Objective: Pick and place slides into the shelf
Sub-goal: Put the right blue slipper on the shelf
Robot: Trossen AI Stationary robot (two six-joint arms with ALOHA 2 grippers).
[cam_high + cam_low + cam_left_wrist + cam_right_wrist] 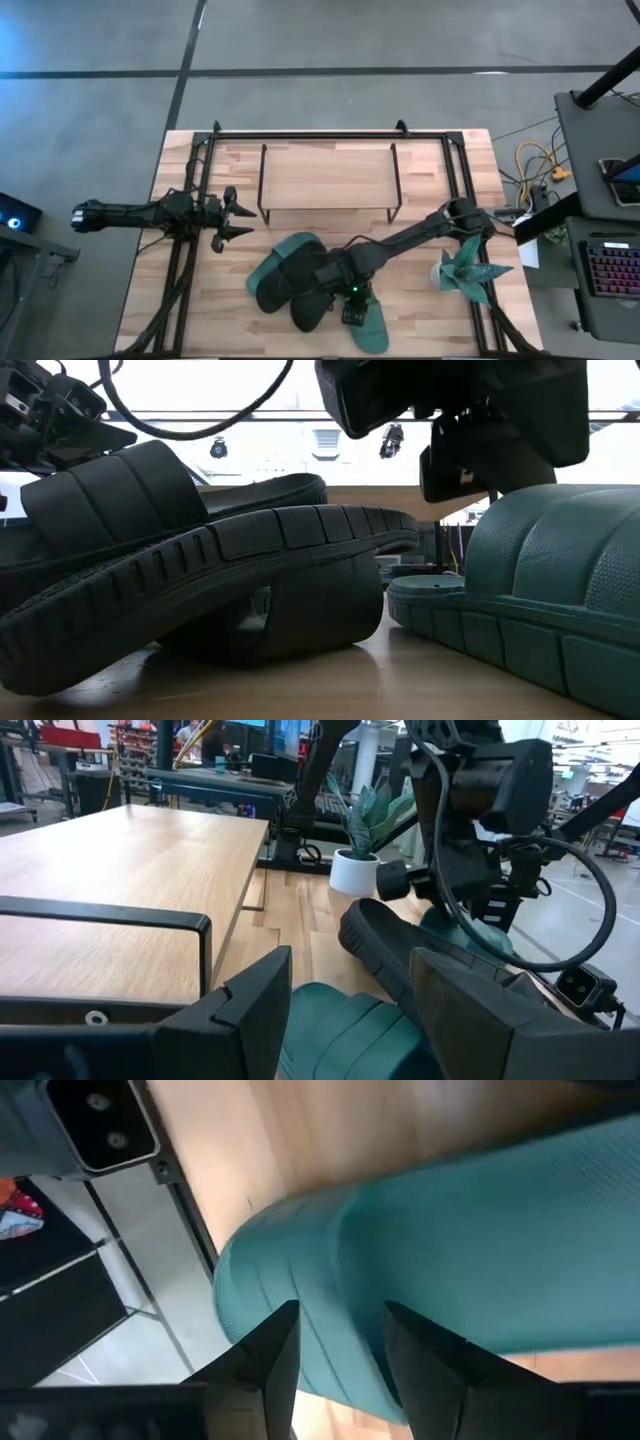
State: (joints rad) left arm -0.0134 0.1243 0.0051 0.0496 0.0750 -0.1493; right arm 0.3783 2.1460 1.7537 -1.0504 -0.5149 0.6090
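Observation:
Four slides lie heaped near the table's near edge. One teal slide lies at the heap's left, with two black slides overlapping beside it. The second teal slide lies nearest the edge on its sole. My right gripper points down, open, just over this slide's wide strap. The shelf stands beyond the heap, its wooden top board bare. My left gripper hovers open by the shelf's left end, facing the heap. My right gripper comes from above, its open fingers standing over the near teal slide's strap. I cannot tell whether they touch it.
A potted spiky plant stands at the table's right, behind my right arm. Black frame bars run along the table's left, right and far sides. Bare wood lies left of the heap. A desk with a keyboard sits off the table's right.

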